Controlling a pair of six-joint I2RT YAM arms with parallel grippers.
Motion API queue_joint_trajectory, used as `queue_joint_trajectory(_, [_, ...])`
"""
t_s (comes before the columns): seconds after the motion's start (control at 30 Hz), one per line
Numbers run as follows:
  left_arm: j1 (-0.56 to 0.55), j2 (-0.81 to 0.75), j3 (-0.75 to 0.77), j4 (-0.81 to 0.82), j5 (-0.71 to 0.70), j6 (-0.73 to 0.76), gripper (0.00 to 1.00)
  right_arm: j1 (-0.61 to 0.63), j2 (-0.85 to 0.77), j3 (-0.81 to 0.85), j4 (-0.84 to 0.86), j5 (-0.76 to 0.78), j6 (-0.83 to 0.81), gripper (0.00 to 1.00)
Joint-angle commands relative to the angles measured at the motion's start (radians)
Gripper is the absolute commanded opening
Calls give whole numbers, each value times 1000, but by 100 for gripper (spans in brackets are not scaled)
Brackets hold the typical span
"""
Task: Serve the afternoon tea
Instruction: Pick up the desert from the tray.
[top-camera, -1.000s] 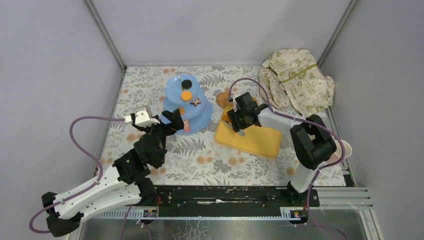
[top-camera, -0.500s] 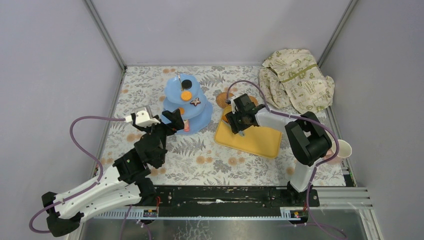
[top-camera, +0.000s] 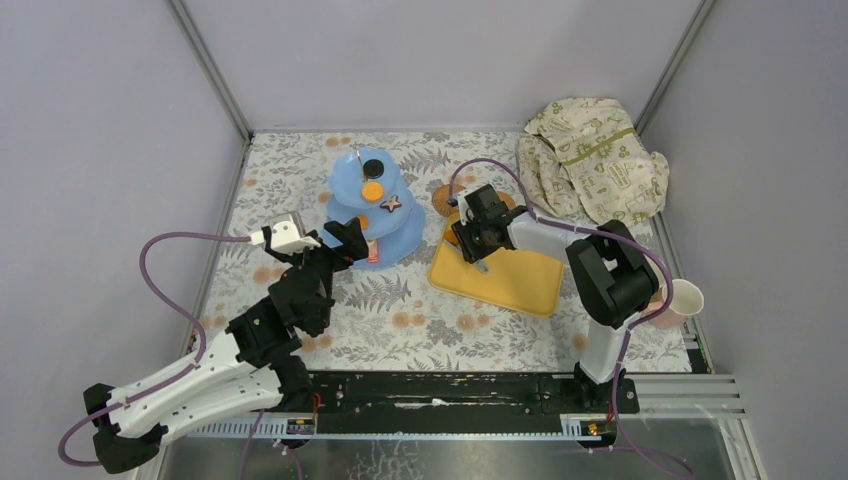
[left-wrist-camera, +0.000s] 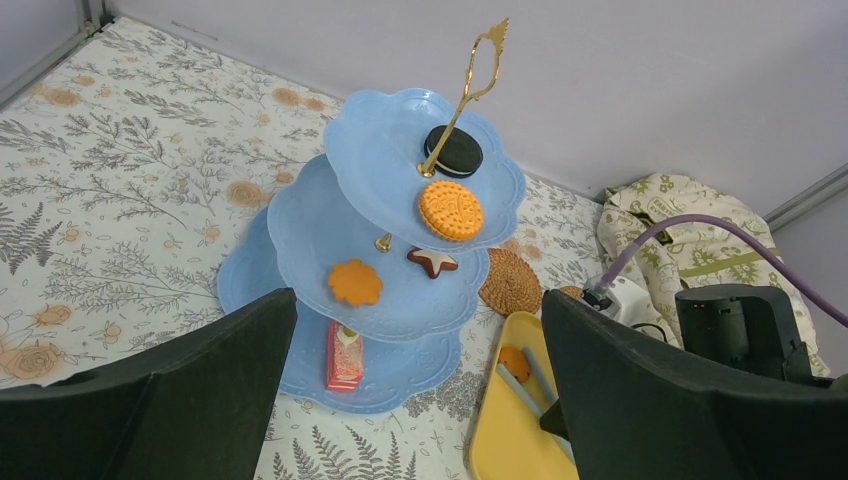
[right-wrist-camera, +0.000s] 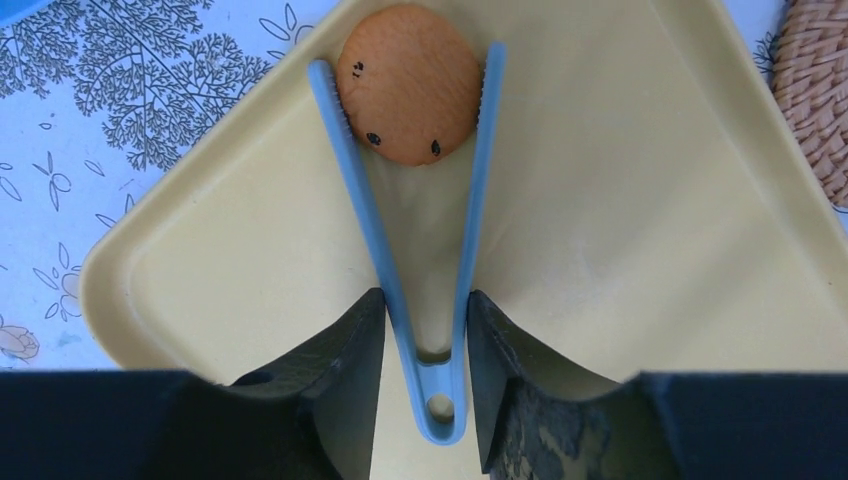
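Observation:
The light-blue three-tier stand (top-camera: 375, 205) stands at the back centre and holds a black cookie (left-wrist-camera: 455, 150), an orange biscuit (left-wrist-camera: 450, 210), a star (left-wrist-camera: 432, 262), a flower biscuit (left-wrist-camera: 354, 283) and a red cake slice (left-wrist-camera: 342, 355). My left gripper (top-camera: 350, 240) is open and empty just in front of the stand (left-wrist-camera: 300, 230). My right gripper (right-wrist-camera: 425, 320) is shut on the hinge end of blue tongs (right-wrist-camera: 360, 190). The tong tips lie either side of an orange biscuit (right-wrist-camera: 410, 85) on the yellow tray (right-wrist-camera: 620, 230). A woven coaster (left-wrist-camera: 510, 282) lies behind the tray. A pale cup (top-camera: 685, 298) sits at the right edge.
The yellow tray (top-camera: 520, 280) lies right of the stand. A cream cloth with green print (top-camera: 595, 160) is bunched in the back right corner. Grey walls close in the left, back and right sides. The right arm's elbow (top-camera: 610, 275) is beside the cup.
The right arm's elbow has swung a little left, so the cup at the right edge shows more fully. The right gripper edged slightly left over the tray. The left arm has not moved.

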Motion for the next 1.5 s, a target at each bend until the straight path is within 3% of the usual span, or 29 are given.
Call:
queue_joint_trajectory(0.0, [6,-7,-6,11,-37,-1,100,1,19,33,-13,-70,-8,35])
queue_joint_trajectory(0.4, [6,-19,-6,3,-44,-5,100,-3,-2,49,-39,-94,-7,18])
queue_joint_trajectory(0.83, [8,-26,2,-9,-91,-29,100,-2,-77,59,-83,-84,-5,15])
queue_joint_trajectory(1.47, [65,-10,106,-163,-152,-213,100,39,-289,128,-186,-97,63,13])
